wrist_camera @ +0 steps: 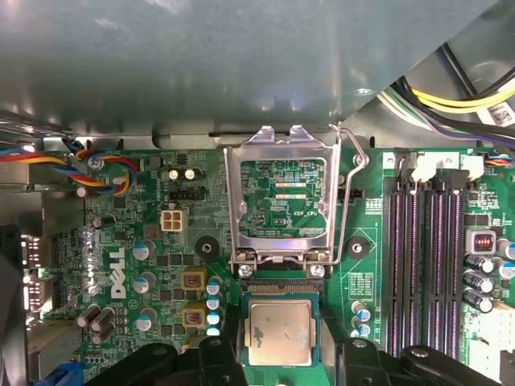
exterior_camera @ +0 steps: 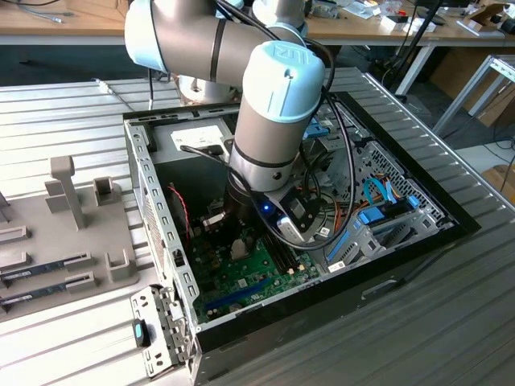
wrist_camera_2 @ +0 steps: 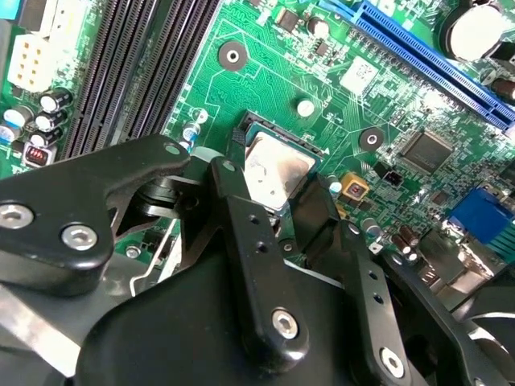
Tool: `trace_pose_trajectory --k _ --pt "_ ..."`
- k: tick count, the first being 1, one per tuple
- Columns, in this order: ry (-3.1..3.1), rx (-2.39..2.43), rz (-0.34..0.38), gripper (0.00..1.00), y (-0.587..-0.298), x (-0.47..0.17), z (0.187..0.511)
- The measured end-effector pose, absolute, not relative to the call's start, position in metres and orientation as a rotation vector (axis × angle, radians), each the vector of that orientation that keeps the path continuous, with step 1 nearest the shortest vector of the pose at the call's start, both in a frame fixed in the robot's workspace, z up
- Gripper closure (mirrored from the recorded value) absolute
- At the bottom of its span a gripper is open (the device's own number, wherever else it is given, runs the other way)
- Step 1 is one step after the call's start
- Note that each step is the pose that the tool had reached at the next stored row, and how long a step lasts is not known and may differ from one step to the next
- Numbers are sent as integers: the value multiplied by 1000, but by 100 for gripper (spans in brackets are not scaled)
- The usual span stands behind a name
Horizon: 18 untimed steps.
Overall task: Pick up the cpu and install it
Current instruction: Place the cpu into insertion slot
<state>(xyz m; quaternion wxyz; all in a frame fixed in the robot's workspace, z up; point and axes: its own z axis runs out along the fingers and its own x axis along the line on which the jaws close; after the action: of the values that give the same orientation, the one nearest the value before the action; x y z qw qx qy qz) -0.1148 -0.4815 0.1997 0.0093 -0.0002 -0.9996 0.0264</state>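
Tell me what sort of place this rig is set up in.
Probably a robotics lab or workshop: an open computer case sits on a ribbed metal table, cluttered wooden workbenches stand behind, and a grey fixture tray lies beside the case.

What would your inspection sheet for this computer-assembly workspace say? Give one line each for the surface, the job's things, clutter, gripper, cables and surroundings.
Surface: ribbed metal table, with an open computer case lying on it.
Job's things: cpu lies flat at the socket, beside the swung-open socket lid; whether it is fully seated is unclear. The motherboard sits inside the case.
Clutter: grey holder tray with memory sticks, on the exterior view's left.
Gripper: gripper is low inside the case, right at the cpu.
Cables: coloured wire bundles at the board's edge; blue and orange leads in the case.
Surroundings: wooden benches behind the table.
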Motion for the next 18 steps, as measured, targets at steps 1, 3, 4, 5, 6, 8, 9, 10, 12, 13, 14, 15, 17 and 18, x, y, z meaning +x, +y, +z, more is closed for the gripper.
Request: trace_pose_trajectory --k 1,3,4,5,6,8,9,10,12,13,14,15,17,18 --pt "-3122 -1 82 53 -481 -115 199" --pt "-3122 -1 82 53 -481 -115 198" --pt "-3122 -1 82 53 -481 -115 198" --pt "-3122 -1 82 53 -481 -115 198" --pt "-3122 -1 81 53 -481 -115 198" --pt "-3122 -1 81 53 -481 -115 199" --pt "-3122 -1 81 53 -481 -115 199" --pt "-3122 -1 82 53 -480 -115 199" --pt "-3122 -1 82 53 -480 -115 199" --pt "-3122 -1 82 53 -480 -115 199" --pt "-3122 -1 82 53 -480 -115 199" --pt "-3122 -1 81 53 -480 -115 199" --pt "-3122 -1 81 53 -480 -115 200" --pt "-3122 -1 81 53 -480 -115 200"
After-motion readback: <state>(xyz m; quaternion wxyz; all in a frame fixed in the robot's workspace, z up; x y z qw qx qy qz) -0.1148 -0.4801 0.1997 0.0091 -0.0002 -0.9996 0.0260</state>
